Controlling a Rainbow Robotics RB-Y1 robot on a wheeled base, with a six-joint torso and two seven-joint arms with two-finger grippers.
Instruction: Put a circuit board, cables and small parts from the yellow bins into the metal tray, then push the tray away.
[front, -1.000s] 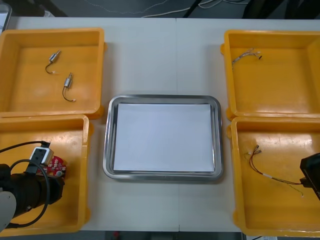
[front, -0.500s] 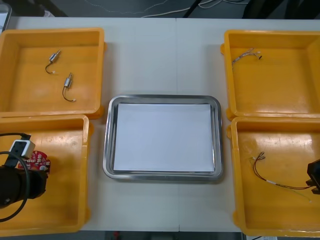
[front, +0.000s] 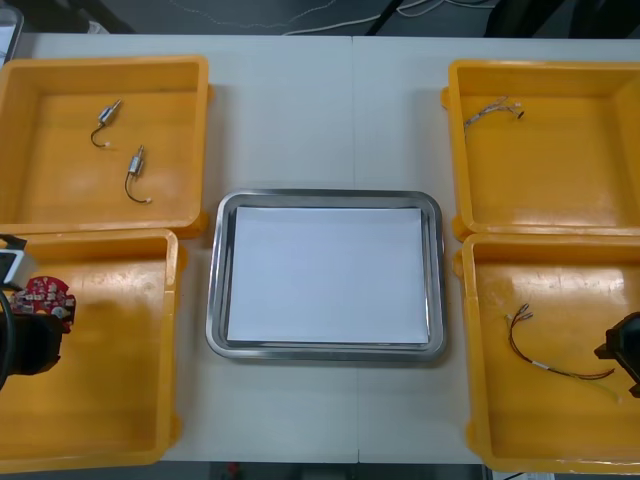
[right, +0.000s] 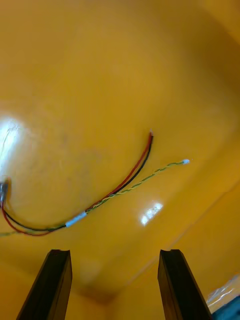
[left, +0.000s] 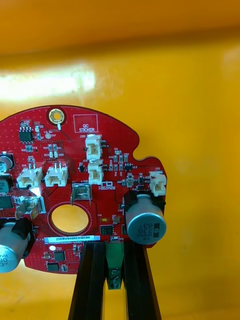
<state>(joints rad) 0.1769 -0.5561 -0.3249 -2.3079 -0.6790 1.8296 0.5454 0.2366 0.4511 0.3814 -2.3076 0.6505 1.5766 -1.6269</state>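
Fingers (left: 88, 285) of the left gripper (left: 114, 252) are pinched on the rim of the round red circuit board (left: 75, 190), holding it over the near left yellow bin (front: 120, 400), at the desk's left edge; the right gripper (right: 114, 257) has its 2 fingers spread apart, gripping nothing, over the near right yellow bin (front: 540, 430); a red and yellow cable (right: 115, 192) lies on that bin's floor just beyond the fingertips; the metal tray (front: 325, 197), white inside, sits mid-desk between the bins.

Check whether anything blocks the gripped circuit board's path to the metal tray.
Only the wall of the near left yellow bin stands between the circuit board, pinched in the left gripper, and the metal tray; nothing else visible does.
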